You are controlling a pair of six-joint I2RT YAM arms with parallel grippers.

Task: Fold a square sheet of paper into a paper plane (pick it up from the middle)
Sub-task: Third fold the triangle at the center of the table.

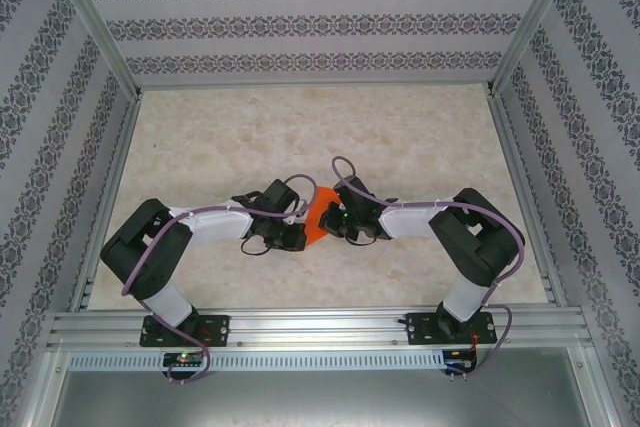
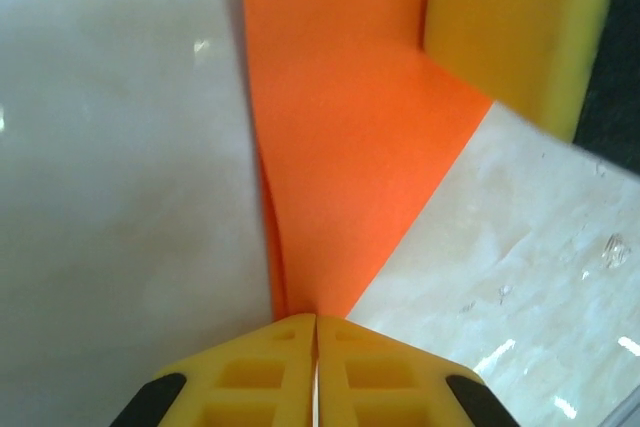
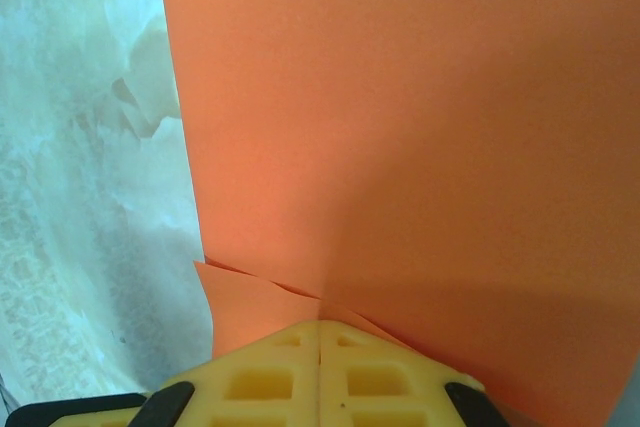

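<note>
a: how do the left gripper (image 2: 316,332)'s jaws stand?
b: clenched, yellow pad flat against yellow pad, nipping the narrow end of the orange sheet of paper (image 2: 345,157). the paper widens straight ahead of them, with a crease running up from the pinch along its left edge.
a: and the right gripper (image 3: 318,335)?
b: pressed together too, grasping the same sheet. a small folded corner pokes out just left of the pinch, and the broad orange face spreads ahead and to the right.
a: how do the two sit against each other?
b: from above they meet nose to nose, with the sheet between them. in the left wrist view one of the right gripper's yellow fingers (image 2: 510,27) lies on the paper, ahead and right of the left jaws.
a: further out?
b: the pale marbled table (image 1: 400,147) lies under both. i cannot tell whether the paper touches it.
</note>
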